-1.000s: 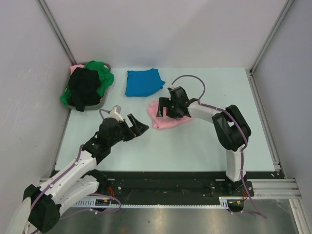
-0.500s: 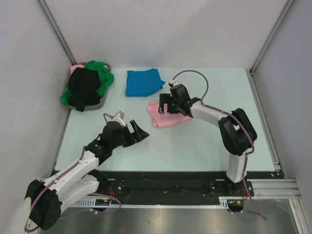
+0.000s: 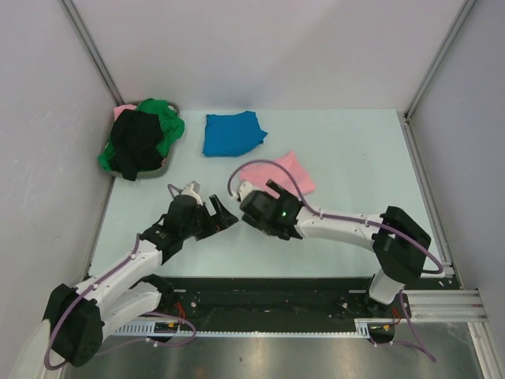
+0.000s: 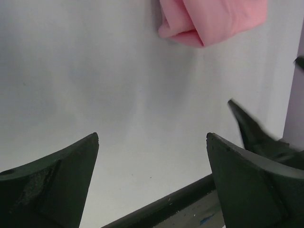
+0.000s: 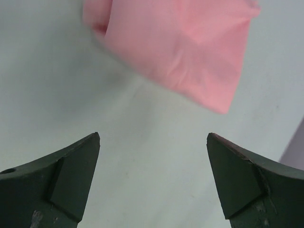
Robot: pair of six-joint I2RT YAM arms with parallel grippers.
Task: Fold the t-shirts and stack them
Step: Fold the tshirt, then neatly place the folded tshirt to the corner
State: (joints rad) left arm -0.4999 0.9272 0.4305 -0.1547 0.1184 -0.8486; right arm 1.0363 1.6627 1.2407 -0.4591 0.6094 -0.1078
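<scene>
Pink t-shirt (image 3: 281, 172) lies folded near frame centre, long axis running lower left to upper right in the top view. Left gripper (image 3: 223, 213) and right gripper (image 3: 263, 197) both gape wide, holding nothing. Only the top view shows the blue t-shirt (image 3: 231, 132) at upper centre.

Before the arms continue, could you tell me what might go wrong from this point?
1. The left gripper and right gripper hang open close together near the pink t-shirt; they might collide.
2. Its fold looks loose, so a one-sided grab could undo it before it reaches the blue t-shirt.
</scene>
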